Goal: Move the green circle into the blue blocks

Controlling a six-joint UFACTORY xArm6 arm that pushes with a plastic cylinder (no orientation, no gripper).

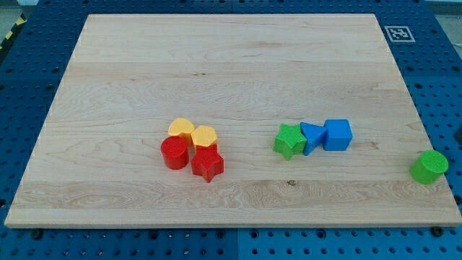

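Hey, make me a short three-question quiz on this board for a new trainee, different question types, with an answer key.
1. True or false: the green circle touches the blue cube.
2. Which block sits directly against the blue triangle on the view's left side? A) red star B) green star C) yellow block
3. Fill in: the green circle lies near the board's ____ edge in the view.

Key:
1. False; it stands apart, to the view's right of the blue cube.
2. B, the green star.
3. Right. The tip does not show in the view.
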